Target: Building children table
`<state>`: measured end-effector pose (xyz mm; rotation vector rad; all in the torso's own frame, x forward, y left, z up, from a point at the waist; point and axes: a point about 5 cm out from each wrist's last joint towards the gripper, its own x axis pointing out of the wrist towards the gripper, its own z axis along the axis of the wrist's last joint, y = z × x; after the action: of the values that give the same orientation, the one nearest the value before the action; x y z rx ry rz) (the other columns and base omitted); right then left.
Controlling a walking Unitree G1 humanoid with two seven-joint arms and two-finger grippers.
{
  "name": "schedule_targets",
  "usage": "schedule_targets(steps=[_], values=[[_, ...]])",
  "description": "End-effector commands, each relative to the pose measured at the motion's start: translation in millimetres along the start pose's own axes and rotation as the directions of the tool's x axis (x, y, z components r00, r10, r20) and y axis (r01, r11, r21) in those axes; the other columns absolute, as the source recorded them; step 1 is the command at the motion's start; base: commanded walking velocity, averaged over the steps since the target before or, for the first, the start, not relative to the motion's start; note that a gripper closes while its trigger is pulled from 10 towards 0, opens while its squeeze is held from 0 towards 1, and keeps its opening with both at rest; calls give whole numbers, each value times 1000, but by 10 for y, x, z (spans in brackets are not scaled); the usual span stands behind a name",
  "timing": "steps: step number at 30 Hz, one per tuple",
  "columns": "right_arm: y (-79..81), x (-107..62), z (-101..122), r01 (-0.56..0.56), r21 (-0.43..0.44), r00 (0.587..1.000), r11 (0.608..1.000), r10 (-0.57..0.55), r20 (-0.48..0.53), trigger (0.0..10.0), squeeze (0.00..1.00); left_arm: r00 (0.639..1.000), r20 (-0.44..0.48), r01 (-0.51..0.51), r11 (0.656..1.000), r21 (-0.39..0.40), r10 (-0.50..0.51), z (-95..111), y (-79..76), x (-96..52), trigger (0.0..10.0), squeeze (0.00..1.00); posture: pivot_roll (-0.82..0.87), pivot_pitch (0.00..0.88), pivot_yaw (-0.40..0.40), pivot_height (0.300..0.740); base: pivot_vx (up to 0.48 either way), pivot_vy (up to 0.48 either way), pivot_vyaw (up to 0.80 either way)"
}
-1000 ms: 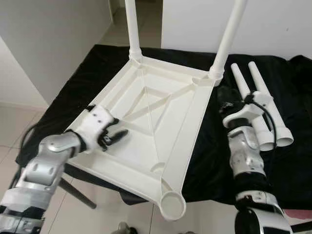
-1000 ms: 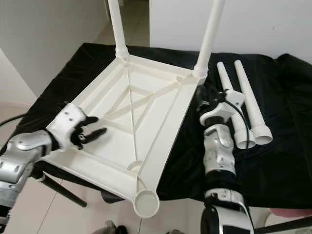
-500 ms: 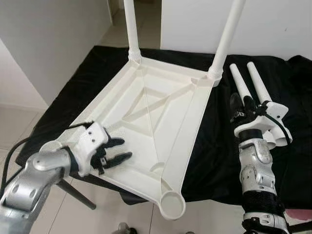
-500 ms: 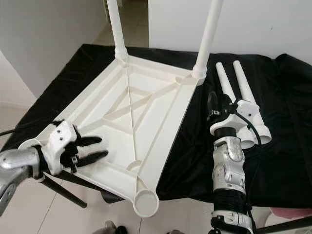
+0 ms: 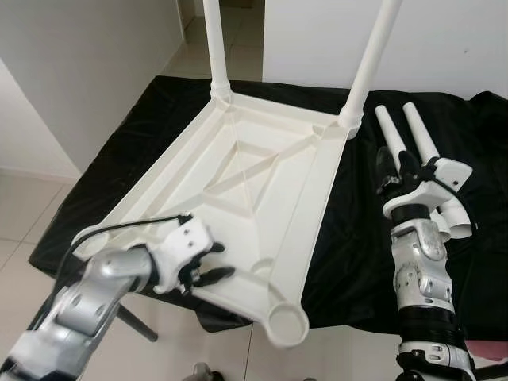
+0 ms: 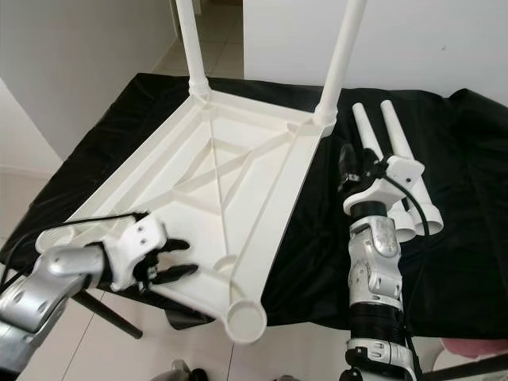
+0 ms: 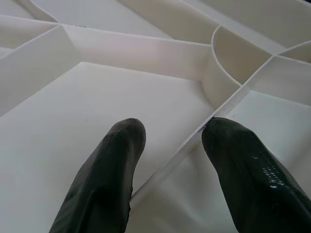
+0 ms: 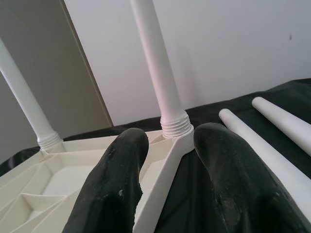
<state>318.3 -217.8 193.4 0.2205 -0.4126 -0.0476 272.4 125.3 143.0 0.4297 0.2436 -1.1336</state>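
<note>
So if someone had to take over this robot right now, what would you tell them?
Left gripper: open, at the near edge of the upturned white tabletop, fingers astride a rib.
Right gripper: open, empty, raised above the black cloth beside the two loose legs.
Done: two legs stand screwed into the far corner sockets.
Left: pick up the loose legs and fit them into the near sockets, one being the round socket at the near corner.

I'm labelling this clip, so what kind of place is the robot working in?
Probably a room in a home: pale tiled floor, plain white walls, and a black cloth spread as a work surface under the upturned white tabletop.
</note>
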Motion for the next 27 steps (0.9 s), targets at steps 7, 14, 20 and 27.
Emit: schedule_targets(steps=[7,14,20,27], values=[[39,2,-54,14,11,1000,1000,-14,-25,10000,0,983,7,-184,980,-70,185,65,122,316,10000,0,-10,69,52,740,0,0,0],[45,-16,-91,32,-3,999,999,-32,-38,10000,0,984,43,-171,981,-95,175,188,131,510,10000,0,-19,67,65,740,0,0,0],[-13,-33,-114,75,-46,996,996,-77,-55,10000,0,988,47,-144,986,-88,148,257,98,655,10000,0,-29,66,70,740,0,0,0],[-39,-51,-112,90,-55,994,994,-93,-57,10000,0,978,104,-175,982,-73,182,474,200,840,10000,0,-53,64,77,740,0,0,0]])
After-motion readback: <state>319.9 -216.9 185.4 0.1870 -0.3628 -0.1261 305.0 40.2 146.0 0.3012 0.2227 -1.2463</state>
